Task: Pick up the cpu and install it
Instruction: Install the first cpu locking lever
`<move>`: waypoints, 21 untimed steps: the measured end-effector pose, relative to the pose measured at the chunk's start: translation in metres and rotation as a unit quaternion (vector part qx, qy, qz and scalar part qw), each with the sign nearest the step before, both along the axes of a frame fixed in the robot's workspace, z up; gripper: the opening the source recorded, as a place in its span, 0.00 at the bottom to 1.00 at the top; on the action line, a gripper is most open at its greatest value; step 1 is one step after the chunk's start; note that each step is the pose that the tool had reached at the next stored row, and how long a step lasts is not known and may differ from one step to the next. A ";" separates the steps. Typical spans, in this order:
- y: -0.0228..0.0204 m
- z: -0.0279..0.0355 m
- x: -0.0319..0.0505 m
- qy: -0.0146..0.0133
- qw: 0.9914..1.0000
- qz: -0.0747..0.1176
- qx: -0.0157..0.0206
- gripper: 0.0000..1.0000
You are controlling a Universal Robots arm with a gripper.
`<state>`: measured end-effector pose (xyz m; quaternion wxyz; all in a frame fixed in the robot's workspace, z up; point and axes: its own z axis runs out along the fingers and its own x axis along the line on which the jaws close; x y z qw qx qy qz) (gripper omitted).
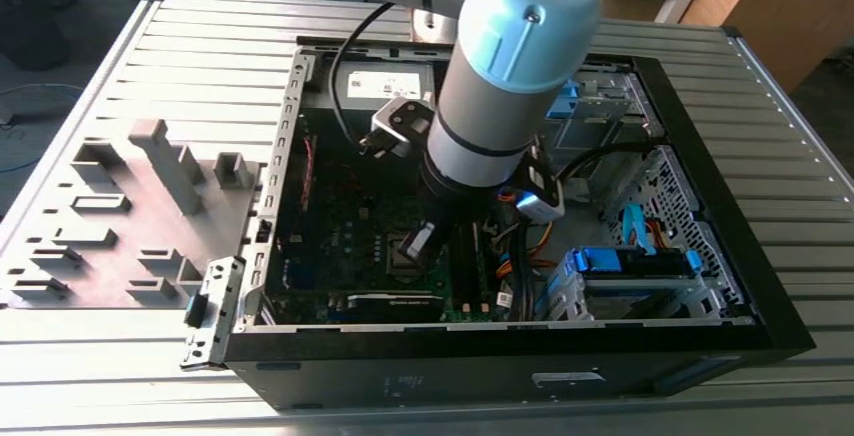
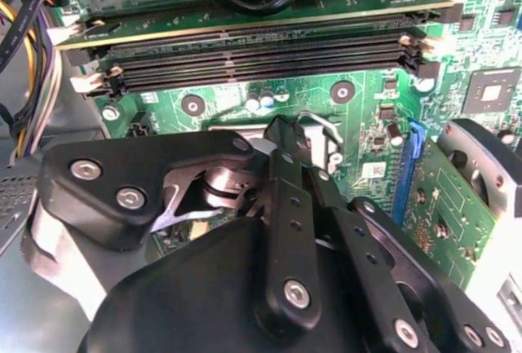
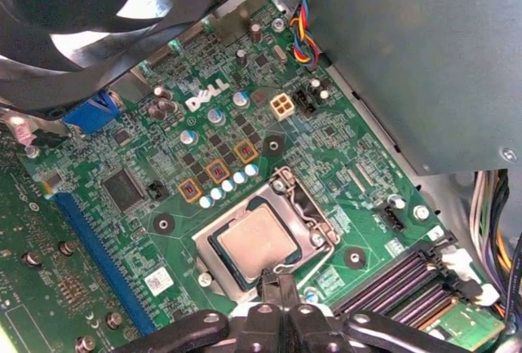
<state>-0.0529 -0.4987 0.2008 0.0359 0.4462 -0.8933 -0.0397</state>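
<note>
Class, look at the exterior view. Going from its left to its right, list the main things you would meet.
Grey fixture tray with upright blocks → green motherboard inside the open computer case → the arm's gripper lowered over the board → blue drive caddy → slatted metal table.

Above the cpu (image 3: 259,244) room is open; fan (image 3: 98,2) and memory slots (image 3: 400,280) crowd opposite sides.
</note>
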 end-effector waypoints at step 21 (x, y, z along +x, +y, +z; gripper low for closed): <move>0.0000 -0.0051 0.0070 0.028 1.000 0.011 0.000 0.11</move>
